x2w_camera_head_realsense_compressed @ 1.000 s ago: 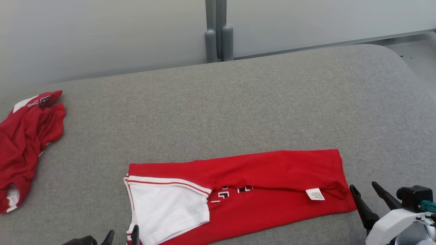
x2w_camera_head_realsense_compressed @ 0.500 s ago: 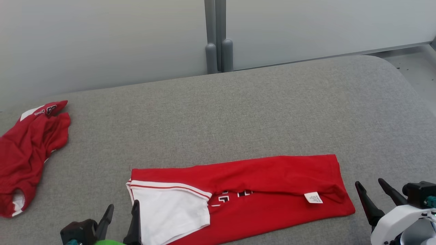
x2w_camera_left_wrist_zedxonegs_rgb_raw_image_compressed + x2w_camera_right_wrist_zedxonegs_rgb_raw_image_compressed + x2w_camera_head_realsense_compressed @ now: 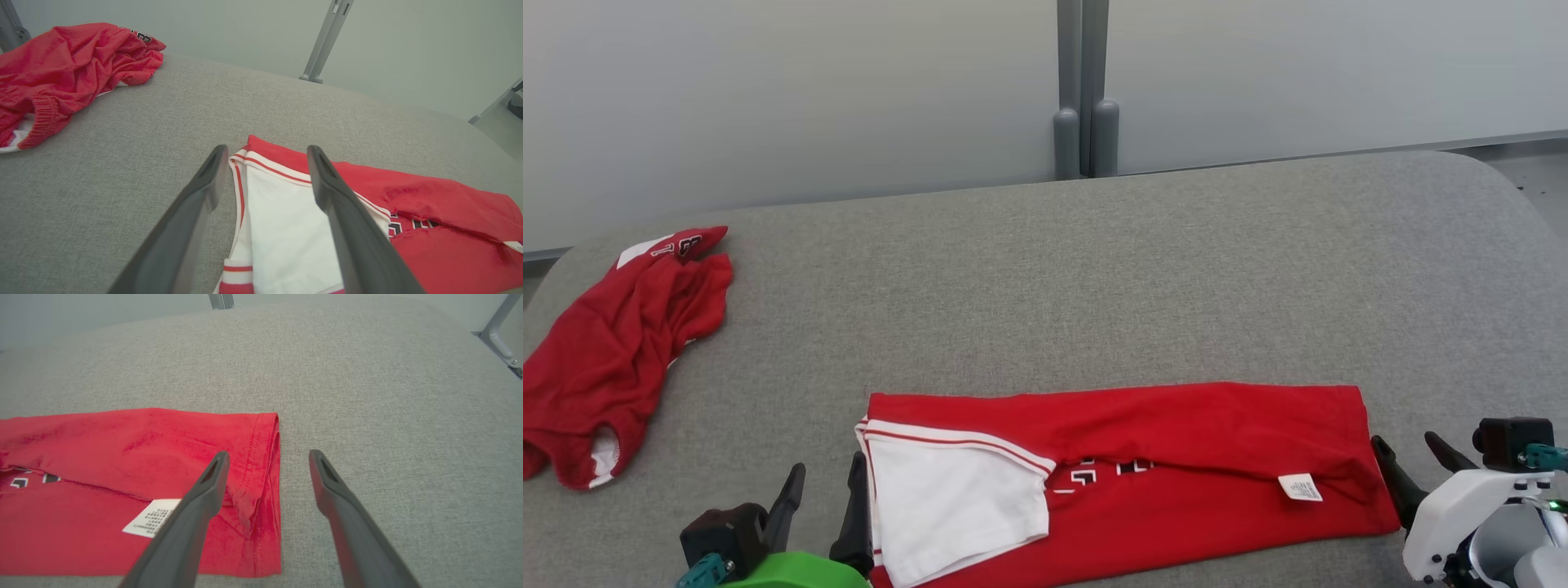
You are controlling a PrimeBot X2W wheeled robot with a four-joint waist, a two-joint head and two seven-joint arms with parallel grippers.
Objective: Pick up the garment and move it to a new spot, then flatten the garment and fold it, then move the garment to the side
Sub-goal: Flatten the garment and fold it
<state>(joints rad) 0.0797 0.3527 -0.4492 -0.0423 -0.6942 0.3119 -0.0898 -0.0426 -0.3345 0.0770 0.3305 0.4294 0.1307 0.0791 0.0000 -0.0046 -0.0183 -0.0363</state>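
Observation:
The garment [image 3: 1176, 425] is a red shirt lying flat in a long folded strip near the front of the grey padded surface [image 3: 1094, 269]. Its white sleeve [image 3: 947, 498] is at the left end and a white label [image 3: 1300, 487] near the right end. My left gripper [image 3: 827, 474] stands open at the sleeve end; in the left wrist view its jaws straddle the white striped edge [image 3: 239, 163]. My right gripper [image 3: 1405, 445] stands open at the right hem [image 3: 271, 457], one finger over the red cloth [image 3: 122, 445], the other over bare surface. Nothing is held.
A second red garment [image 3: 613, 351] lies crumpled at the far left of the surface, also in the left wrist view [image 3: 61, 61]. Grey posts [image 3: 1086, 106] and a pale wall stand behind. The surface's rounded right end [image 3: 1503, 188] drops to the floor.
The head camera has shifted, moving the whole picture right and down. My left gripper has come up into view beside the white sleeve. The garment lies as before.

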